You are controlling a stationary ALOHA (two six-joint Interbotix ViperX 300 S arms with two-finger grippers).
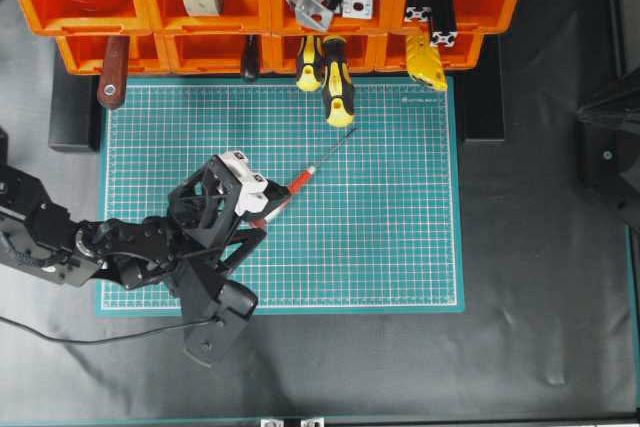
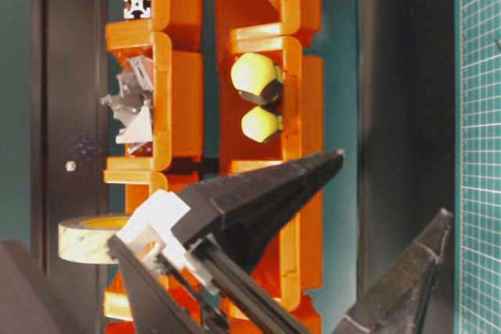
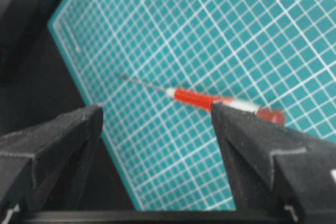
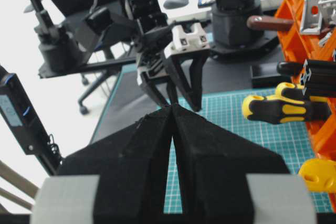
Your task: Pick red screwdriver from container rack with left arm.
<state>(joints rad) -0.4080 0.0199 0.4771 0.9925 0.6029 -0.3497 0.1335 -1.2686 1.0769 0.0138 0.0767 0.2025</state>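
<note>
Two tiers of orange bins make up the container rack along the desk's far edge, with yellow-and-black screwdrivers poking out over the green cutting mat. Left arm's tool hangs over the mat, jaws spread wide, released. Red screwdriver lies flat on the mat beneath them. Right tool looks clenched, nothing in it.

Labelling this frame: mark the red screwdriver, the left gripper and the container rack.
red screwdriver (image 3: pixel 195 98), left wrist view, red handle section.
left gripper (image 1: pixel 268 202), overhead view, midway between the fingertips.
container rack (image 1: pixel 160 9), overhead view, orange front wall of an upper bin.
</note>
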